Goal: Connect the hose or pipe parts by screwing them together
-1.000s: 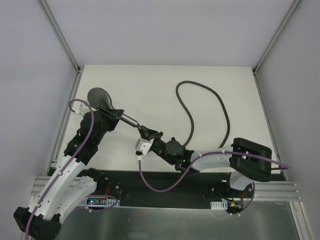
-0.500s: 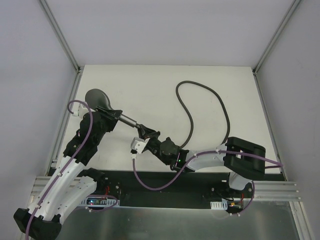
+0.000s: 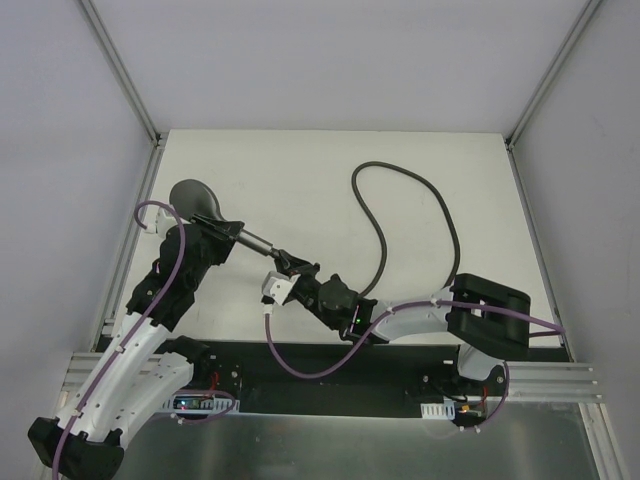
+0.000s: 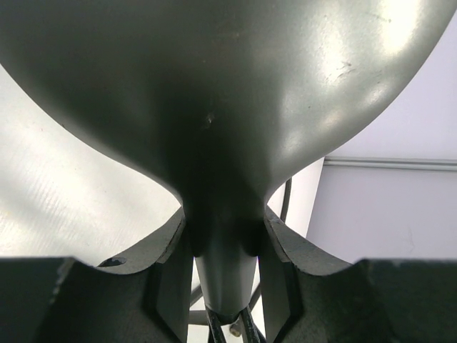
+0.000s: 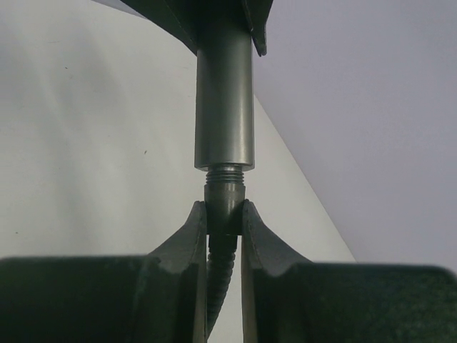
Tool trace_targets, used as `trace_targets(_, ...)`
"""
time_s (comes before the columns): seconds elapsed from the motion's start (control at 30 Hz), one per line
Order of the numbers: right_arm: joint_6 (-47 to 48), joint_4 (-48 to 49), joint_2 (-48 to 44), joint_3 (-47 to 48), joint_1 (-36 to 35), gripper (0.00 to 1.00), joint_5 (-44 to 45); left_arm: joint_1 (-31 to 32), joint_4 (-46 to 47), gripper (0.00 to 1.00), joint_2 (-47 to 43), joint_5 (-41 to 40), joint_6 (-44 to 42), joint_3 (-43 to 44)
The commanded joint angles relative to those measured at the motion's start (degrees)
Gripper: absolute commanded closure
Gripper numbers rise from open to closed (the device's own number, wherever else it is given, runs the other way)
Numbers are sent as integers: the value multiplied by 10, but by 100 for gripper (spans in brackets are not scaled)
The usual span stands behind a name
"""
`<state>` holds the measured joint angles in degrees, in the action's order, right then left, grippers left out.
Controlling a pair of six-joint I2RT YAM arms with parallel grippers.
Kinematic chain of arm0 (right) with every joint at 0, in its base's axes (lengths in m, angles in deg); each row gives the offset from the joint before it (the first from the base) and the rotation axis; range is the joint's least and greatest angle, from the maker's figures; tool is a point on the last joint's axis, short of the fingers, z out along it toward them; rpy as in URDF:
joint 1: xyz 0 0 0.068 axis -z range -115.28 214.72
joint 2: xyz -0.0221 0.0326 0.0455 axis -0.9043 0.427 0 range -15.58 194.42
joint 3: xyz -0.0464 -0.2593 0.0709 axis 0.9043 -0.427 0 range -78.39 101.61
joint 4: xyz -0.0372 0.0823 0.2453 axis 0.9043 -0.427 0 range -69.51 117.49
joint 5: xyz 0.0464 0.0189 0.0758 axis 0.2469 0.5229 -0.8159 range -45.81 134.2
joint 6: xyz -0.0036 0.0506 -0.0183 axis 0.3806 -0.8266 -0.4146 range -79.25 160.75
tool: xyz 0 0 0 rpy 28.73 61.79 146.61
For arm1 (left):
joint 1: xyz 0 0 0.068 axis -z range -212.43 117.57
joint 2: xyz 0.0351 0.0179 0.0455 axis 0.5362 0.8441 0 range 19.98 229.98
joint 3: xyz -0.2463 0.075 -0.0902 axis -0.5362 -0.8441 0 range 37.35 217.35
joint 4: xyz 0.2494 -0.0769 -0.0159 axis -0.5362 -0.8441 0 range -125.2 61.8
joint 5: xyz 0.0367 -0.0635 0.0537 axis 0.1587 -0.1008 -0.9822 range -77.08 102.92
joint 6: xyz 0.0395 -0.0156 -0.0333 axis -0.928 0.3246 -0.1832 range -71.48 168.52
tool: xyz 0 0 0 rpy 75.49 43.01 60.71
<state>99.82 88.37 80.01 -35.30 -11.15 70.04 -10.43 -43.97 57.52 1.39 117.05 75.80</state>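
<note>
Top view of a white table (image 3: 300, 170) with two robot arms reaching in from its near edge. Close to the table's left edge, a dark grey shower head (image 3: 195, 197) is held by the left gripper (image 3: 228, 232). In the left wrist view the gripper's fingers (image 4: 171, 250) are seen pressed against both sides of the narrow neck, just below the round head (image 4: 214, 107).

The straight handle (image 5: 225, 107) is pointed toward the middle of the table, where it is met by the right gripper (image 3: 285, 262). This gripper's narrowly set fingers (image 5: 193, 236) are clamped on the end fitting (image 5: 225, 204) of the hose (image 3: 385, 165). The fitting is set end to end against the handle's threaded tip (image 5: 225, 171), and a few thread turns are left exposed.

The rest of the hose is laid in a loop over the table's right half, toward the far edge.
</note>
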Motion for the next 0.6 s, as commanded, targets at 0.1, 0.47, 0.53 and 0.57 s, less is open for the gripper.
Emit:
trace_targets(0.1, -63, 24, -11, 46, 14, 99, -26, 3, 13, 100, -8, 71, -5, -8)
trace_targets(0.47, -114, 20, -31, 28, 34, 99, -66, 2, 19, 100, -1, 114, -52, -14)
trace_targets(0.53, -129, 20, -37, 24, 38, 99, -80, 3, 23, 100, 0, 129, -60, -15)
trace_targets(0.57, -134, 20, -38, 23, 41, 99, -83, 2, 23, 100, 0, 132, -62, -16)
